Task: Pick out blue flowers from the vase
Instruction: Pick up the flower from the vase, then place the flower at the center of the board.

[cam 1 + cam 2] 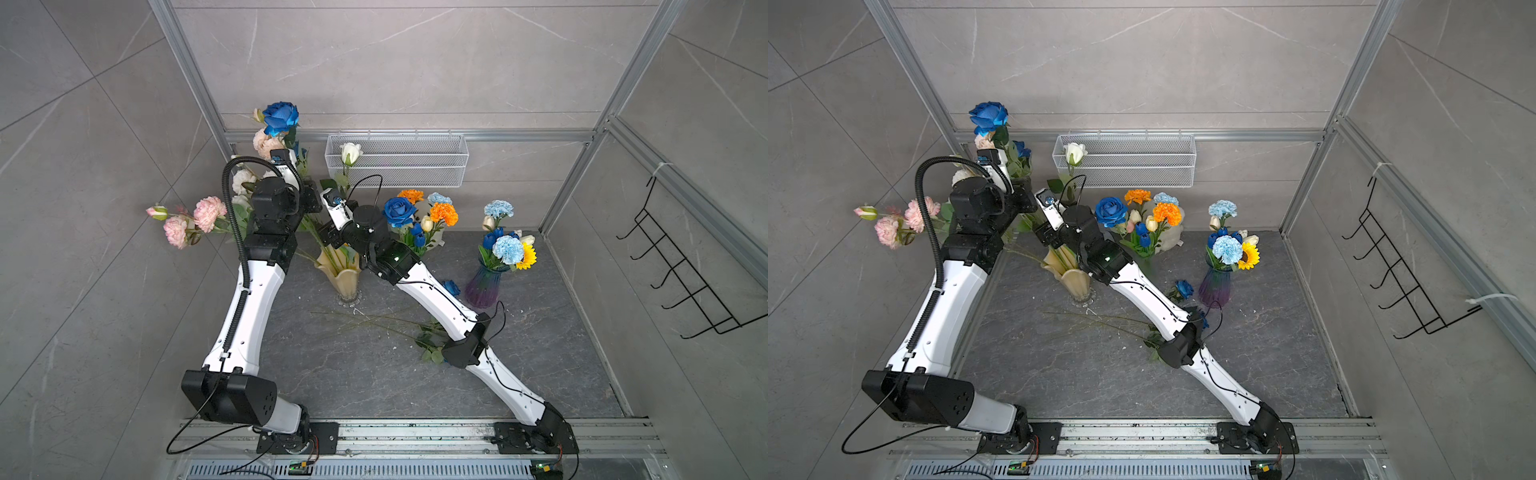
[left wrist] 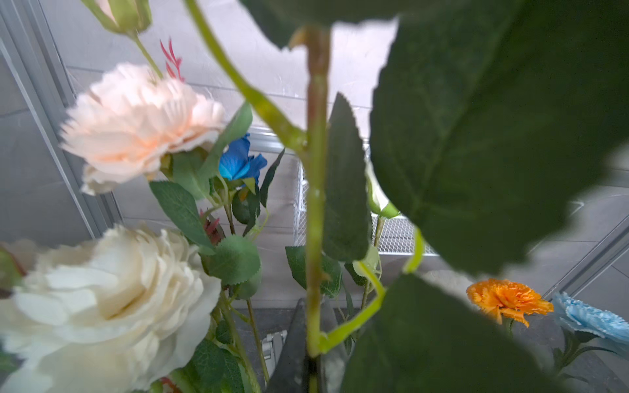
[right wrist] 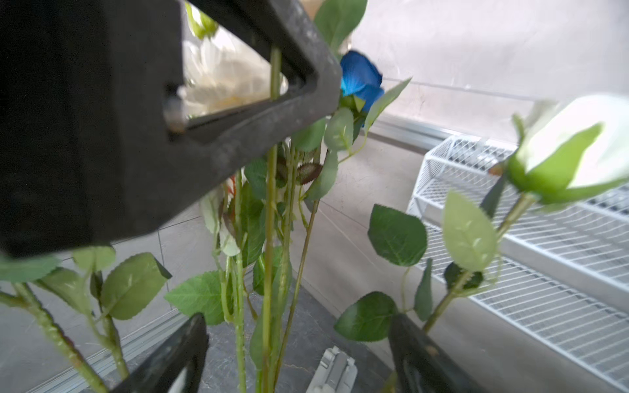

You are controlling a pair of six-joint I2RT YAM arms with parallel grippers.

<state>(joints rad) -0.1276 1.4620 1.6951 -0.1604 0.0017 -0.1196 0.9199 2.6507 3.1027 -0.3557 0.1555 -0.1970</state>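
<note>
A cream fluted vase (image 1: 340, 270) holds pink, white and blue flowers. The tallest is a deep blue rose (image 1: 281, 117), which shows in both top views (image 1: 988, 117). My left gripper (image 2: 313, 308) is shut on its thick green stem (image 2: 316, 204), well above the vase mouth. The bloom is out of the left wrist view. A smaller blue bud (image 2: 241, 163) stands behind it. Just below the left gripper (image 1: 315, 202), my right gripper (image 3: 297, 321) is open. Several stems (image 3: 269, 306) pass between its fingers without touching them.
A white wire basket (image 1: 397, 160) hangs on the back wall. A pale vase (image 1: 436, 237) with a blue rose, blue tulips and orange carnations stands behind the right arm. At the right a purple glass vase (image 1: 484, 286) holds pale blue carnations. A blue rose (image 1: 451, 287) and loose stems (image 1: 374, 322) lie on the table.
</note>
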